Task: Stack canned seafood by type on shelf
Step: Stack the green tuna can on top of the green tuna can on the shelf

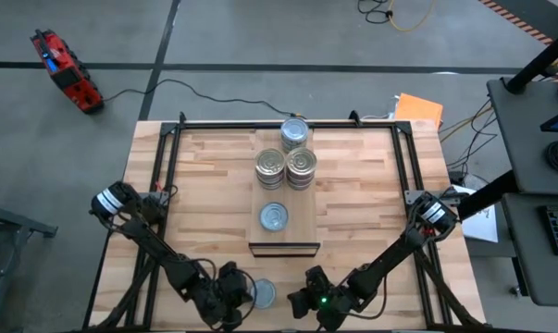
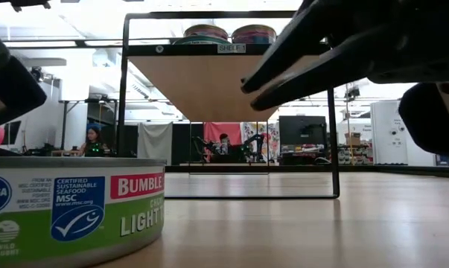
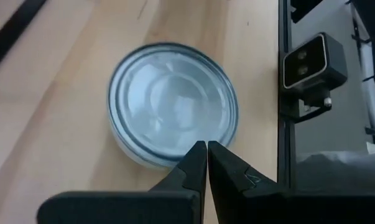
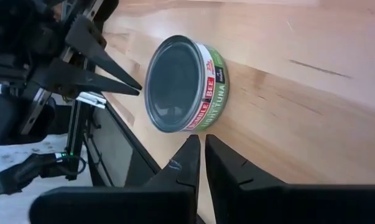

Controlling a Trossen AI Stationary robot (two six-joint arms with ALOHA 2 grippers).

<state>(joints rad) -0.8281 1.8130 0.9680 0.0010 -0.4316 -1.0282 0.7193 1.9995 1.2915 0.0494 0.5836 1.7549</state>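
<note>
Your left claw (image 3: 207,149) and right claw (image 4: 202,144) are both pinched together, holding nothing. A tuna tin (image 1: 263,294) sits on the counter (image 1: 371,203) between them.

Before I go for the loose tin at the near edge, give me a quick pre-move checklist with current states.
1. Left gripper open for a grasp: not ok, shut, poised over the tin's rim.
2. Right gripper open: not ok, shut, beside the tin.
3. Loose round green-labelled blue-topped metal tin upright on the wooden table: ok.
4. Matching blue-topped tin on the light-wood shelf, top bare: ok.
5. Silver-topped stacks steady: ok.
</note>
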